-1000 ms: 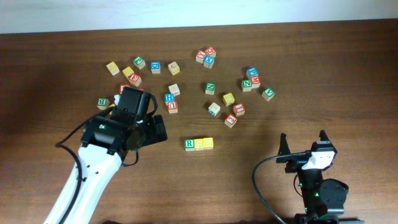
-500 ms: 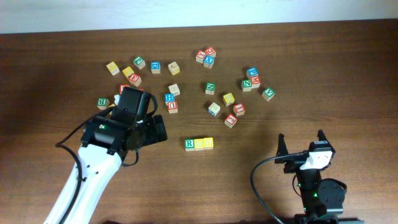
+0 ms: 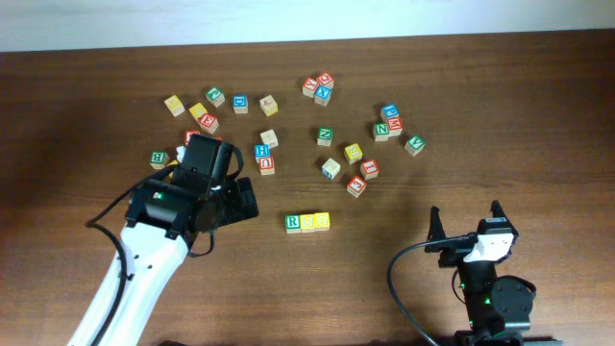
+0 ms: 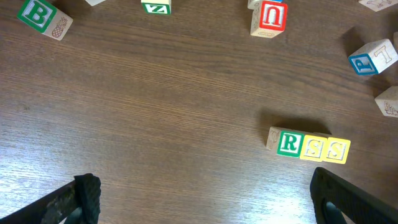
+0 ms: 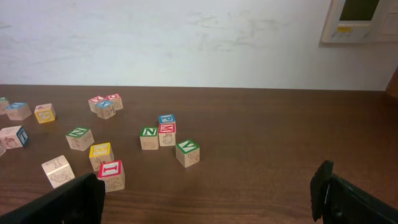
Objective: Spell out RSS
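Across the brown wooden table (image 3: pixel 77 106) we see the left gripper (image 4: pixel 204 190) spread wide, with the RSS row (image 4: pixel 308 146) lying near, just beyond one fingertip. The right gripper (image 3: pixel 466 213), equally wide, stands well apart from that row.

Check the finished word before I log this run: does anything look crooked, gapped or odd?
Nothing stands out. The R cube, first S cube and second S cube sit touching in one straight row, letters up.

Office-like room; wooden table (image 3: pixel 480 115); white wall (image 5: pixel 186 43); wall control panel (image 5: pixel 364 18).
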Motion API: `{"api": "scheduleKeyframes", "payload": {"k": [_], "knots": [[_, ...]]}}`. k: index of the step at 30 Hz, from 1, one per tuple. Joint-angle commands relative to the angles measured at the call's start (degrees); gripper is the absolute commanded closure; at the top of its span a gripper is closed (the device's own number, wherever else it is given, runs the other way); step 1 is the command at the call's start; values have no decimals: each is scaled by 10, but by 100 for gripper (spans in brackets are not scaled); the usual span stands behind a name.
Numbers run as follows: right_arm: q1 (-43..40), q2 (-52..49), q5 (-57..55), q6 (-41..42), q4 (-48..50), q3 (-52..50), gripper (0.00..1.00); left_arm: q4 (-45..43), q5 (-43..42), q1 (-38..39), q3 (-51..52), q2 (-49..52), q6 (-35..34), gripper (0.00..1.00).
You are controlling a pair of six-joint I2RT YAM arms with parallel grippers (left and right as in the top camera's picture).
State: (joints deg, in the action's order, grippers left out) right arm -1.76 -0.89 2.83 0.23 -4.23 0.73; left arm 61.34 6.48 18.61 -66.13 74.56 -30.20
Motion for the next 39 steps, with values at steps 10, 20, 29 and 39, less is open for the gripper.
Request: {"api": "scheduleKeyframes", "payload": {"k": [10, 20, 29, 39], "knots": [[4, 7, -1, 6, -2, -4, 2, 1, 9, -2, -4, -3, 3, 1], [4, 7, -1, 6, -2, -4, 2, 29, 9, -2, -4, -3, 3, 1], [4, 7, -1, 6, -1, -4, 2, -36, -21, -6, -3, -9, 103, 1], [4, 7, -1, 6, -1, -4, 2, -78, -78, -86, 34, -72, 178, 1]]}}
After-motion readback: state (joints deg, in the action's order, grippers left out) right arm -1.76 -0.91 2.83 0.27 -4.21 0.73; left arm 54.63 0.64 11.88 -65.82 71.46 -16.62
